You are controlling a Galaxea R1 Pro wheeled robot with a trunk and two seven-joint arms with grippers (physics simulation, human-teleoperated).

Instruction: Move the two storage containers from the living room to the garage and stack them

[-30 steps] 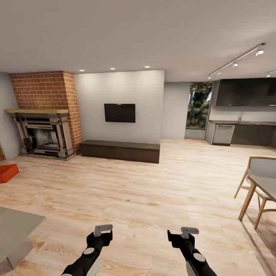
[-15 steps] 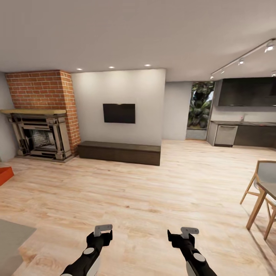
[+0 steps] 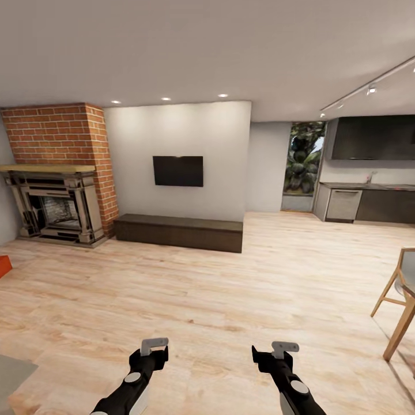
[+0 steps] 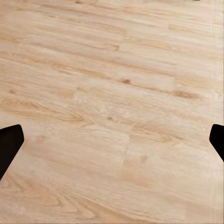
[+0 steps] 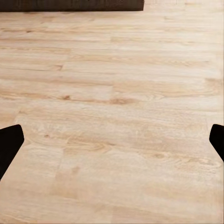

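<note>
- Head view is showing the left tool (image 3: 154, 346) and the right tool (image 3: 285, 347) hanging low over the light wood plank floor (image 3: 230, 288), side by side and apart from each other, carrying nothing.
- Left wrist view is showing the left tool's fingers (image 4: 9, 144) spread wide with bare planks between them; right wrist view is showing the right tool's fingers (image 5: 9, 145) spread just the same, so both are released.
- Just to the outside of the left tool, a low grey table's corner (image 3: 12, 372) is standing over the planks.
- Well off to the left tool's side, one storage container (image 3: 3, 265) is peeking in as an orange-red sliver at the picture's edge; I cannot tell where the second is sitting.
- Well off to the right tool's side, a wooden chair (image 3: 397, 300) is standing by a table edge.
- Far ahead of both tools, a dark low bench (image 3: 178, 231) is running along the white wall under a TV (image 3: 178, 170), with the brick fireplace (image 3: 55, 173) beside it and a kitchen (image 3: 369, 190) further right.
- Risk, as I judge it: the container is sitting at the very margin of sight, so any turn away could be losing it; rolling blind toward it could be hitting the low grey table or shoving the box.
</note>
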